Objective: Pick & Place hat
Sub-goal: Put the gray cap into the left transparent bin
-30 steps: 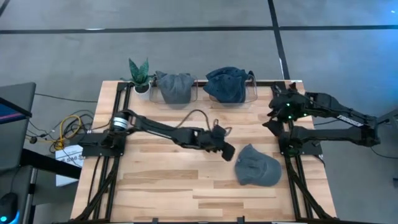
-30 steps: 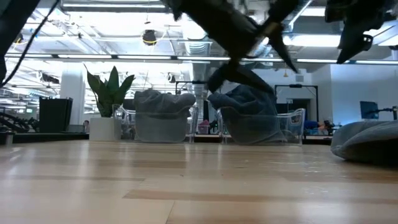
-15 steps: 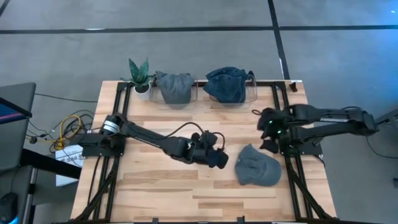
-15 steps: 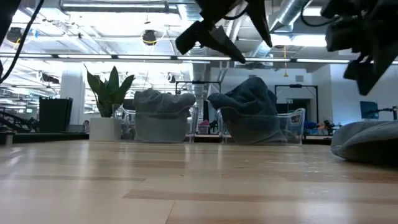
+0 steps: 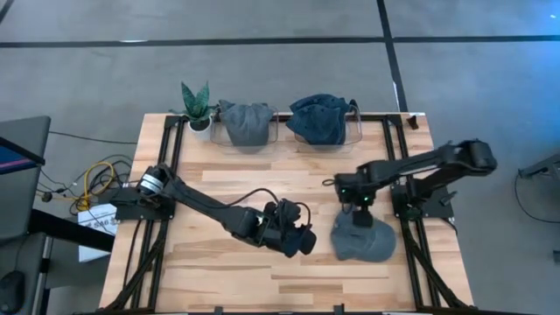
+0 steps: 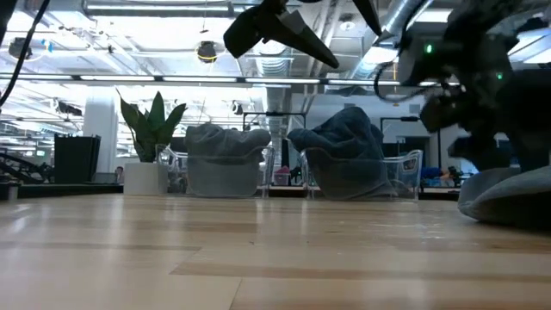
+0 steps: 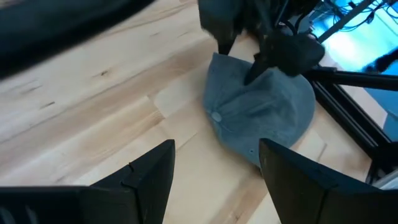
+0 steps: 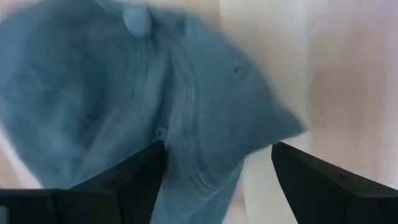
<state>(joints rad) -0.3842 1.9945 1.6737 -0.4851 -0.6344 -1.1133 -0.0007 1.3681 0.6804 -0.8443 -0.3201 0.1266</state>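
Hat (image 5: 363, 238) flat on table (image 5: 219, 271), right-front. Right gripper (image 5: 358, 210) above its rear edge, fingers spread. Left gripper (image 5: 302, 242) just beside hat, fingers spread. Risk: both closing in, arms collide; soft cloth bunches, pinch slips.

The hat (image 5: 363, 237) is soft blue-grey cloth with stitched seams and a matt, slightly fuzzy weave. The table (image 5: 219, 271) is pale wood planks, smooth with a low sheen. The 2 bins (image 5: 302, 133) are clear glossy plastic holding crumpled cloth. The right gripper (image 8: 217, 174) and left gripper (image 7: 214, 174) show dark matt plastic fingers.
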